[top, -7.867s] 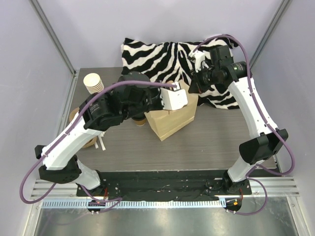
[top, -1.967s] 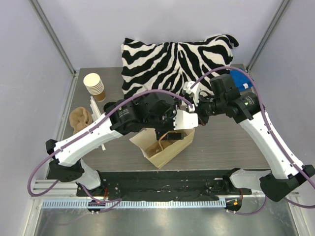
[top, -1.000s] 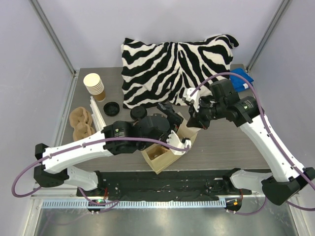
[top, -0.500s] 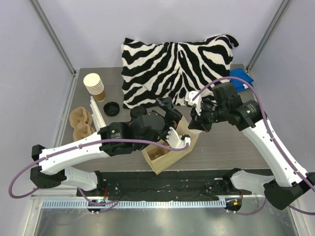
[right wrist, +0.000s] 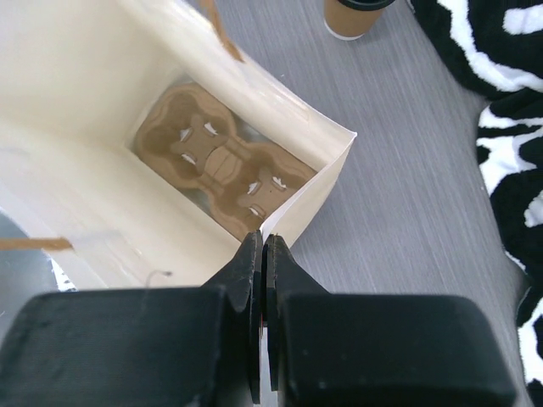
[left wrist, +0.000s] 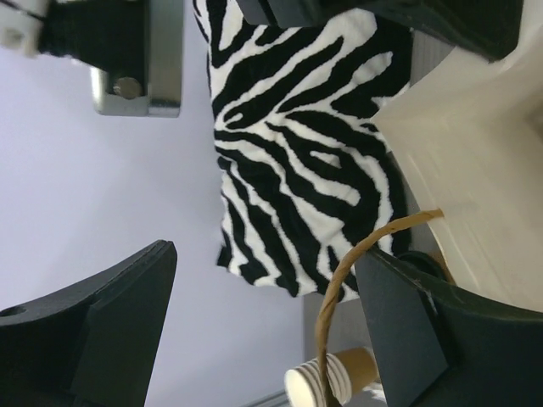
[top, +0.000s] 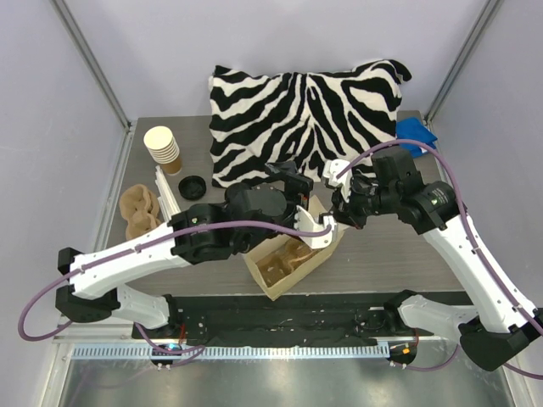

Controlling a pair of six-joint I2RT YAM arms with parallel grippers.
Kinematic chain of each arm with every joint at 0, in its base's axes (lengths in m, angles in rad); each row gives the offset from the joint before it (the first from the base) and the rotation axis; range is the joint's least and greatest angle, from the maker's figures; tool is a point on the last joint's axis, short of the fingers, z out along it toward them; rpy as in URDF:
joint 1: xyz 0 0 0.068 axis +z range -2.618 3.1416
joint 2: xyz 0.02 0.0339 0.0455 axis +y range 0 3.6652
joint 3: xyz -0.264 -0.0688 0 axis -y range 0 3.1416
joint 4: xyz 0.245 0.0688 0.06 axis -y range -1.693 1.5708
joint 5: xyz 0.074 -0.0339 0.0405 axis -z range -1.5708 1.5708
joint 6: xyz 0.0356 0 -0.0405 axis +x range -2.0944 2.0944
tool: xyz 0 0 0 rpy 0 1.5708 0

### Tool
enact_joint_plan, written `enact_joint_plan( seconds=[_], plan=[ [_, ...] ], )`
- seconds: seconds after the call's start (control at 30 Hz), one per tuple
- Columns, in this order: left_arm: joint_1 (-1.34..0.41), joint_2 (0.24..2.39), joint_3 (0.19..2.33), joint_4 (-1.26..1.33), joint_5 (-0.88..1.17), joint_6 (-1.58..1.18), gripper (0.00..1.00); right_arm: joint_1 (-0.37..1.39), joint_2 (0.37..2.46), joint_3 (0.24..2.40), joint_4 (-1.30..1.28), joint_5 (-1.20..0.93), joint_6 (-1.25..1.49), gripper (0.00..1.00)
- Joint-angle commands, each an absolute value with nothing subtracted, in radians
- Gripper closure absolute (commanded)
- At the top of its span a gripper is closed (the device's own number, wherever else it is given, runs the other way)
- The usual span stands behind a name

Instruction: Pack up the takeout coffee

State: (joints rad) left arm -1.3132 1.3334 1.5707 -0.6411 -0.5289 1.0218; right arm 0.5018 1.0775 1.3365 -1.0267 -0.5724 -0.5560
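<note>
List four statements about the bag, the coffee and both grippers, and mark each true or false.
1. The right gripper is clamped on the rim of the paper bag. True.
2. The left gripper is shut. False: its fingers stand wide apart.
3. A cup carrier lies on the bag's bottom. True.
4. The takeout coffee sits inside the bag. False: it stands on the table, outside the bag.
</note>
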Motion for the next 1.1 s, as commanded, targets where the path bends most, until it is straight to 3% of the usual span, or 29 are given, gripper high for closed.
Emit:
enact_joint_plan(
  seconds=[0.0, 0.3, 0.63, 0.9, 1.07],
  plan=[
    [-1.31, 1.36, 1.701, -0.704, -0.471, 0.839, 0.09, 0.502, 1.068, 1.335, -0.95, -0.554, -0.563, 0.99],
    [-1.287, 1.41, 1.899, -0.834, -0.278, 0.45, 0.1, 0.502, 1.08, 1.331, -0.936, -0.525, -0.549, 0.99],
    [-1.24, 1.442, 1.948, -0.969, -0.103, 0.296, 0.09, 0.502, 1.089, 1.333, -0.908, -0.456, -0.466, 0.99],
    [-0.841, 1.514, 2.244, -1.038, 0.395, 0.049, 0.08, 0.494, 1.06, 1.31, -0.893, -0.319, -0.387, 0.99],
    [-0.58, 1.565, 2.312, -1.071, 0.454, 0.005, 0.06, 0.488, 1.031, 1.287, -0.893, -0.302, -0.339, 0.99]
  ],
)
